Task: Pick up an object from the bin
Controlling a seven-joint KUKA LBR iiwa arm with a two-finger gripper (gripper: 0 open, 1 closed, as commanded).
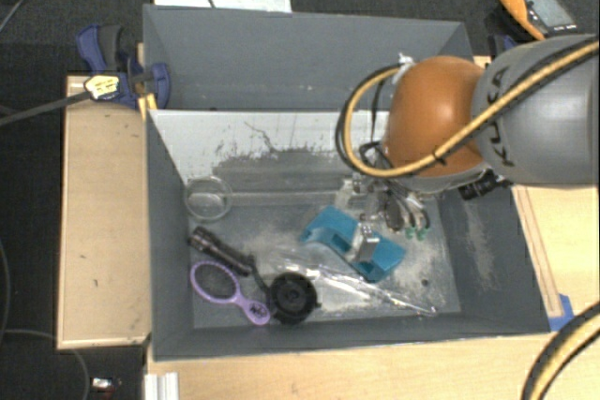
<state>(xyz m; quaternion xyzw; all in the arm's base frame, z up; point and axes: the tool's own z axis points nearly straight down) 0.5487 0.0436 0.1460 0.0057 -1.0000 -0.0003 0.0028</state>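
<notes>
My gripper (367, 237) hangs low over the right middle of the bin floor, under the orange wrist cover. Its metal fingers come down right on a blue plastic piece (330, 229) with an angled shape. A second blue part (382, 259) lies just to the right and below, touching the fingers' lower end. A thin clear plastic rod or bag edge (375, 288) lies along the floor below the blue pieces. The wrist cover hides the fingers' upper part.
Further left on the bin floor lie a black round cap (292, 297), a purple hand-mirror-shaped thing (225, 289), a dark stick-like tool (219, 252) and a clear round lid (207, 200). The arm covers the bin's right back part.
</notes>
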